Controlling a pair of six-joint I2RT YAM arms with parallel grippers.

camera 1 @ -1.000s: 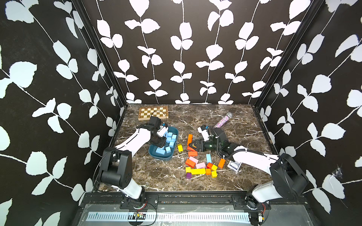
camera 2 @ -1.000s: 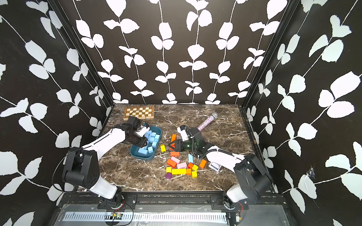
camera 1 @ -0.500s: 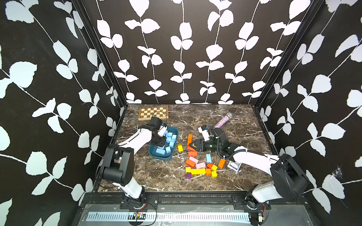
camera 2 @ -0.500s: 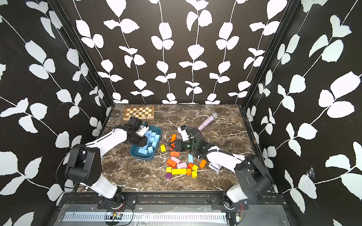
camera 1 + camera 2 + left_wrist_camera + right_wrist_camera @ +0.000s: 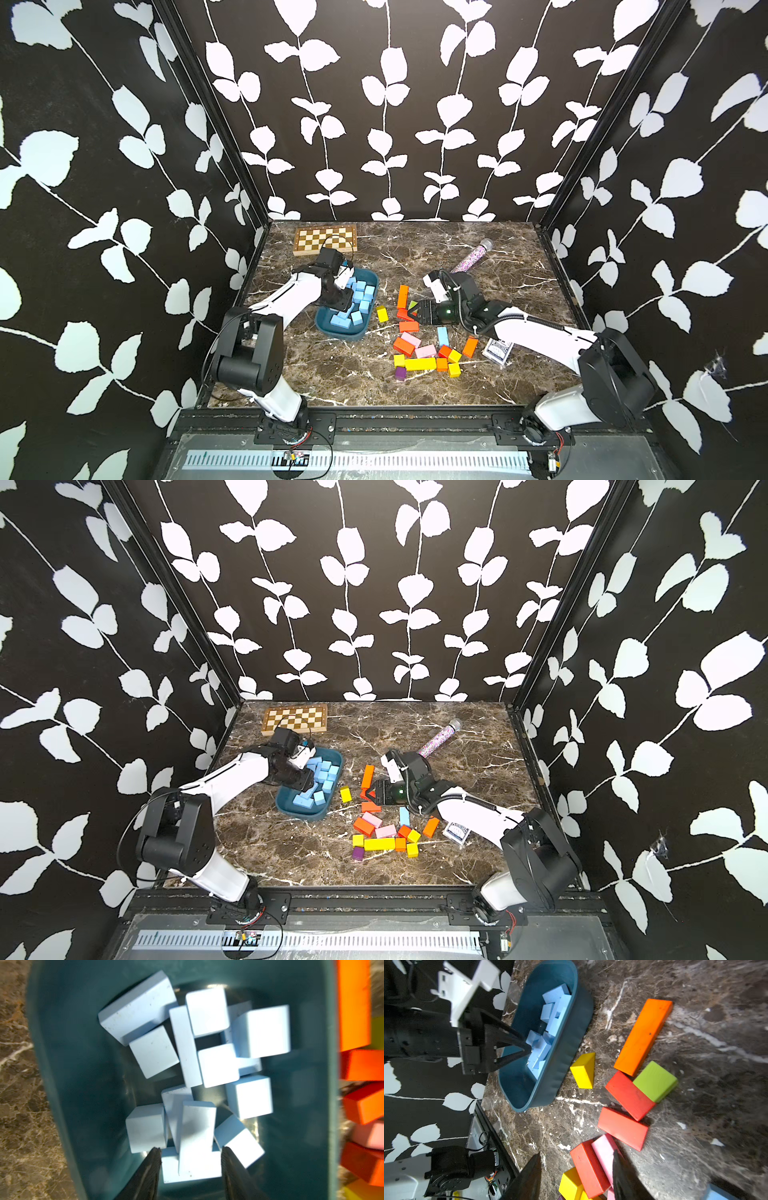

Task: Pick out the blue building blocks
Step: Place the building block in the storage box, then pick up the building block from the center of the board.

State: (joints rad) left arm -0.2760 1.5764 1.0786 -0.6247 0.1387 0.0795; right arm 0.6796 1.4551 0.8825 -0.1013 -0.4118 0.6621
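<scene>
Inside the teal tray, my left gripper hangs low over the heap of blue blocks, jaws apart, with one tilted blue block lying in the gap between the tips; whether either tip touches it I cannot tell. The rest of the heap lies just beyond the tips, blocks touching and leaning on one another, all within the tray walls. Over the loose pile on the marble table, my right gripper has its jaws apart as well, and in the gap between them show a red block and a pink block, side by side and touching. Ahead of those tips lie two other red blocks, a green block, a long orange block and a yellow block, the last just beside the tray's outer wall. One lone blue block lies on the table outside the tray, back behind my right tips, near the wrist.
</scene>
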